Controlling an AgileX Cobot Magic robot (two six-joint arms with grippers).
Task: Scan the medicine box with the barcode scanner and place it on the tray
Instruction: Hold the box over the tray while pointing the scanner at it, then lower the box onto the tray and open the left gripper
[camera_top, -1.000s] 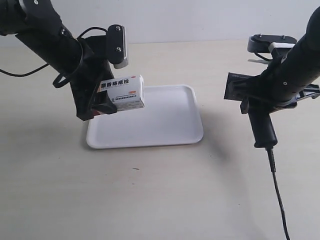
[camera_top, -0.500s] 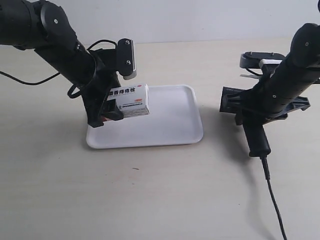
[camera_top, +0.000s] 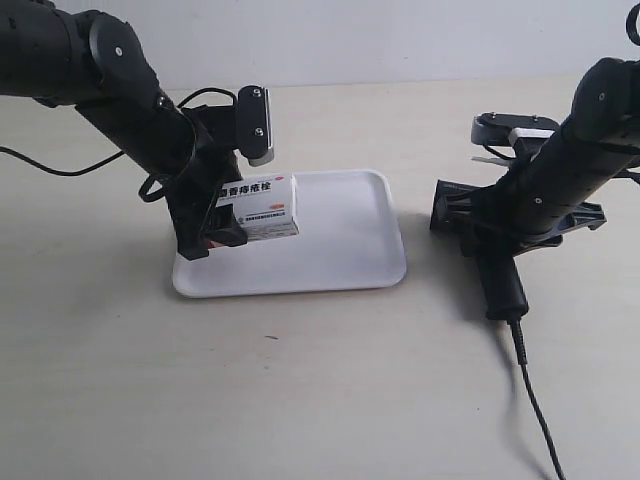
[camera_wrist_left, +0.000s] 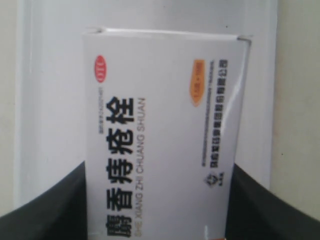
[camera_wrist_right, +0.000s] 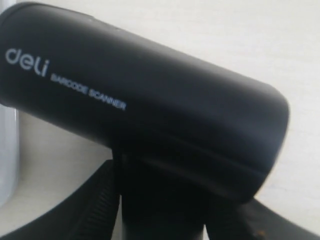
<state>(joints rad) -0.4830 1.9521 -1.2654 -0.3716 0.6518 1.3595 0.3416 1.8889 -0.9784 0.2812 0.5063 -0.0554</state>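
The white medicine box (camera_top: 260, 208) with black Chinese text is held low over the left part of the white tray (camera_top: 340, 240); I cannot tell if it touches the tray. My left gripper (camera_top: 215, 222) is shut on its end. In the left wrist view the medicine box (camera_wrist_left: 165, 130) fills the frame between my dark fingers (camera_wrist_left: 45, 205), with the tray (camera_wrist_left: 50, 75) behind it. The black barcode scanner (camera_top: 480, 235) is low to the table at the right, its handle (camera_top: 503, 290) toward the front. My right gripper (camera_top: 520, 215) is shut on it. The scanner head (camera_wrist_right: 150, 95) fills the right wrist view.
The scanner's thin black cable (camera_top: 535, 400) trails over the beige table (camera_top: 300, 380) toward the front edge. A cable (camera_top: 60, 165) hangs from the arm at the exterior view's left. The tray's right half (camera_top: 360, 230) is bare.
The left gripper has lowered the medicine box toward the tray's left part. The right gripper has lowered the scanner toward the table and moved it slightly left.
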